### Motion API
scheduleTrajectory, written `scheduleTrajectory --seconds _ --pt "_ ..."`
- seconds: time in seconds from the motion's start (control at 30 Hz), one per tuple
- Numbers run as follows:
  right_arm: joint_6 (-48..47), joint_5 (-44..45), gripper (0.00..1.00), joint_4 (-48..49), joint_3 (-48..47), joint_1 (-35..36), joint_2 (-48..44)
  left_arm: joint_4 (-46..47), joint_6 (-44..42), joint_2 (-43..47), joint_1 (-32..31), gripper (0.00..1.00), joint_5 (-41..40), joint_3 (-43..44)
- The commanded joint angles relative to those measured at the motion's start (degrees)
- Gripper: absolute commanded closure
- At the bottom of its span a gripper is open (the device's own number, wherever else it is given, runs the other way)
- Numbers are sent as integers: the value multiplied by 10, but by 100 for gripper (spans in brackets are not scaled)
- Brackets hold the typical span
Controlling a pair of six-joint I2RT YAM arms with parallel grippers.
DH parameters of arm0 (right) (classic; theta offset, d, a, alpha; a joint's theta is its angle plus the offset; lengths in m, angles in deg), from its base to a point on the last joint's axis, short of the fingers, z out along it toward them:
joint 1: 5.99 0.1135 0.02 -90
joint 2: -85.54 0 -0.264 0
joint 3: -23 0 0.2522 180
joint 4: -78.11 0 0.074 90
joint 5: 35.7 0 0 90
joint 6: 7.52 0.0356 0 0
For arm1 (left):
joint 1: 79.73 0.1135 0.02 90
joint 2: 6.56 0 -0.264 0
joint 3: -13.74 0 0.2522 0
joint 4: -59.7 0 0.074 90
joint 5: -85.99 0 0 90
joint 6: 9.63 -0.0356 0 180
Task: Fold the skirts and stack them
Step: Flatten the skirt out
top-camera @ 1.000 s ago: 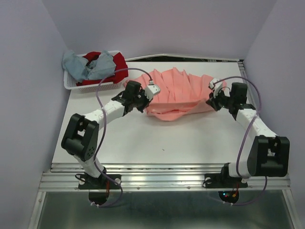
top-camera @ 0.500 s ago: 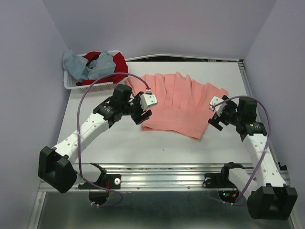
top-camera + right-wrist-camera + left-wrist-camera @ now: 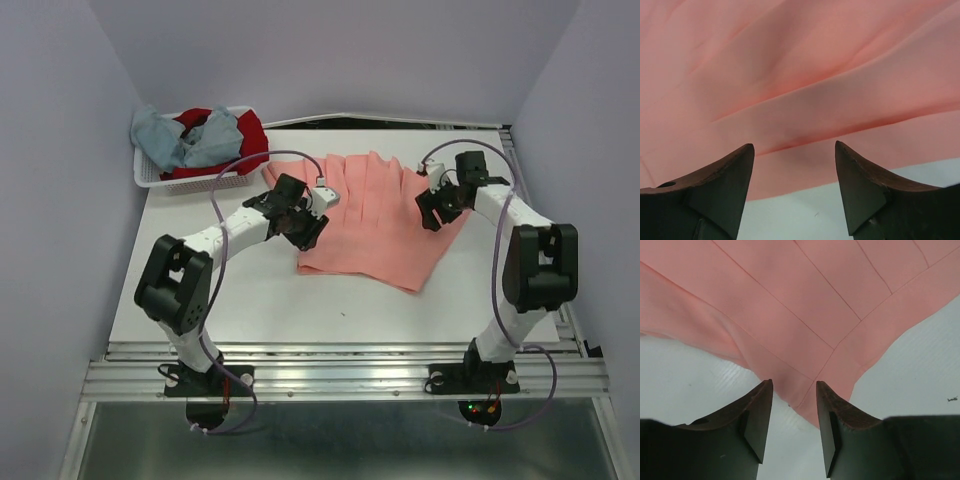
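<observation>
The salmon-pink pleated skirt [image 3: 375,220] lies spread flat on the white table, its pleats fanning toward the far side. My left gripper [image 3: 308,215] hovers at the skirt's left edge; in the left wrist view its jaws [image 3: 794,390] stand open with nothing between them, and a corner of the pink skirt [image 3: 805,320] lies just beyond the tips. My right gripper [image 3: 432,207] sits over the skirt's right side, also open [image 3: 794,150], with the pink skirt's hem [image 3: 800,85] under and ahead of it. The blue-grey skirt [image 3: 185,140] and the dark red skirt [image 3: 250,135] lie in the basket.
A white mesh basket [image 3: 150,180] stands at the table's far left corner, close to the left wall. Purple walls close in the left, back and right sides. Bare white table [image 3: 300,300] lies between the skirt and the near metal rail.
A second ago both grippers held the pink skirt bunched up. It was then laid out flat and let go, and both arms have moved in over its left and right edges with jaws open.
</observation>
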Motion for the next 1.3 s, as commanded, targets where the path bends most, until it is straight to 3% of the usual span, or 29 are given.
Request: scheduleTrajectory --seconds 0.0,0.17,0.37,0.5,0.57,0.67,0.8,0.87,1.0,1.27 --pt "26 79 32 22 -62 2 69 5 36 -41 0 49 -6 35" --pt "-57 164 37 54 10 8 95 10 33 -87 2 51 -16 42" --pt "-127 232 40 45 149 32 29 -22 4 -192 4 53 -46 124" --pt "-126 218 42 -9 243 129 -43 -31 -4 -265 9 53 -56 203" --pt "-99 167 42 -58 252 178 -80 -38 -7 -285 10 53 -62 259" --pt "-52 56 42 -129 211 247 -107 -53 -11 -308 16 49 -77 324" --pt "15 -18 41 -168 88 252 -119 -39 -11 -273 40 42 -86 334" --pt "48 -16 41 -160 27 239 -125 -23 -4 -226 53 38 -75 317" --pt "62 -24 39 -140 -61 148 -93 0 -22 -136 64 35 -41 260" --pt "31 73 40 -77 -97 96 27 -26 -35 -48 41 38 34 142"
